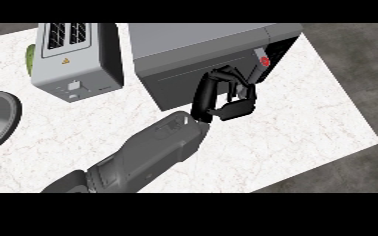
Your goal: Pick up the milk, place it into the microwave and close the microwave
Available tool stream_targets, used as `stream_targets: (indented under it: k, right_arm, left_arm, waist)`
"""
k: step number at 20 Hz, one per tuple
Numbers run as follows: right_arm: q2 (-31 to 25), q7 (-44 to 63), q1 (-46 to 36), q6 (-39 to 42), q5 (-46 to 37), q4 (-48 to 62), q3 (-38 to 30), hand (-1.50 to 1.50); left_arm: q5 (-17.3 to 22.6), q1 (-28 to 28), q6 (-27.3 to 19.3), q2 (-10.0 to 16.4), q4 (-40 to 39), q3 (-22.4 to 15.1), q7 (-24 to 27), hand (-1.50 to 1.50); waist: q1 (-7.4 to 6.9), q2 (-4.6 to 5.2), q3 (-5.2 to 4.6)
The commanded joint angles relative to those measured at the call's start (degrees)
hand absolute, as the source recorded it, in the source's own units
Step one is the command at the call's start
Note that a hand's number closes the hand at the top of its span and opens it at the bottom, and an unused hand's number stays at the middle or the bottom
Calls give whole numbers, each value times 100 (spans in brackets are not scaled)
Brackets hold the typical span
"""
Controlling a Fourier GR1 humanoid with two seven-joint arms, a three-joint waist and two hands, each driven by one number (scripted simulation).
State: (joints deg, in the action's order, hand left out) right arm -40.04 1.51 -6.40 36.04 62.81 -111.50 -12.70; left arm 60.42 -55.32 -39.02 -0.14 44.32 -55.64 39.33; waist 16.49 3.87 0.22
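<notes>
One arm in view: the left forearm (148,152) comes in from the lower left and runs diagonally up-right to the microwave (192,42).

Left hand (236,106) is at the microwave's front, on the right part of the door (173,82), just left of the control panel (277,50). Fingers (244,82) are curled, not spread, tips at or against the door face, thumb tucked under. Part of the light grey door handle shows inside the curl. Can't tell if every fingertip is touching.

Right hand doesn't show.

Door lies across the front of the microwave and looks closed or very nearly so; can't confirm it's fully seated from this angle. Red button (264,60) on the panel is just above and right of the fingers.

Milk: can't see it. The door covers the microwave's inside, so its position can't be checked.

Microwave sits turned on the counter (303,130), front facing lower right. Toaster (74,60) stands just left of it, apart, slots up. Something green (29,57) pokes out behind the toaster's left side. Dark round rim (9,112) at the left edge, mostly cut off; can't tell what it is.
</notes>
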Motion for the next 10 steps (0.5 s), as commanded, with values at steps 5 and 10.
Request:
stream_targets:
  k: [5,10]
  right_arm:
    - [-125,69,259,-30,187,-55,-219,-150]
    - [-190,154,406,-64,270,-224,-242,-150]
  left_arm:
    - [513,313,-170,96,-969,454,-141,-150]
    - [638,252,-166,23,-1045,338,-173,-150]
  waist:
    - [-291,31,-28]
    - [-306,-1,-27]
